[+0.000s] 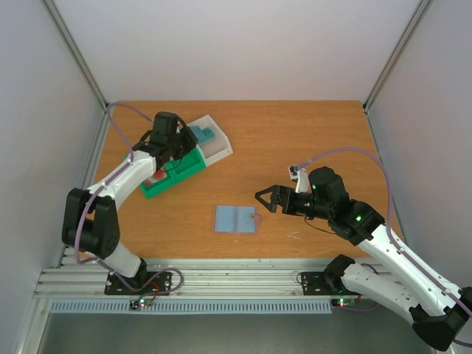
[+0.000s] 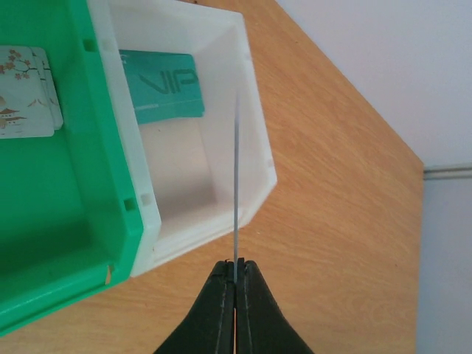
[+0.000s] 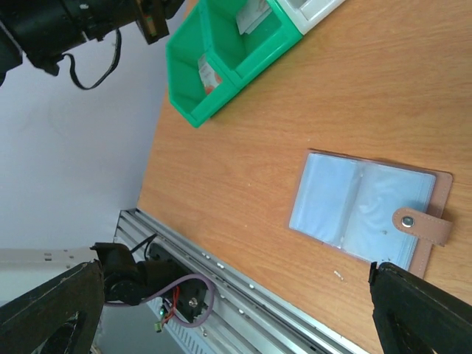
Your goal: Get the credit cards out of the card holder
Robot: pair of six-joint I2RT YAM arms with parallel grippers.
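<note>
The left fingers [image 2: 235, 274] are pressed together on a card [image 2: 237, 184], seen edge-on as a thin line above the white bin [image 2: 254, 140] of the tray [image 1: 184, 168]. A teal card [image 2: 162, 87] lies in that bin, and pale cards [image 2: 26, 92] lie in the green bin [image 2: 74, 221] beside it. Mid-desk [image 1: 310, 140], the holder [image 3: 361, 206] lies open and flat, its clear sleeves apparently empty. To its right, the right fingers [image 1: 263, 199] hang spread apart, holding nothing. I judge the task nearly finished: only the held card needs dropping. Its face is hidden, the green bin is cut off at the frame edge, and a card tucked deeper in the sleeves can't be ruled out.
</note>
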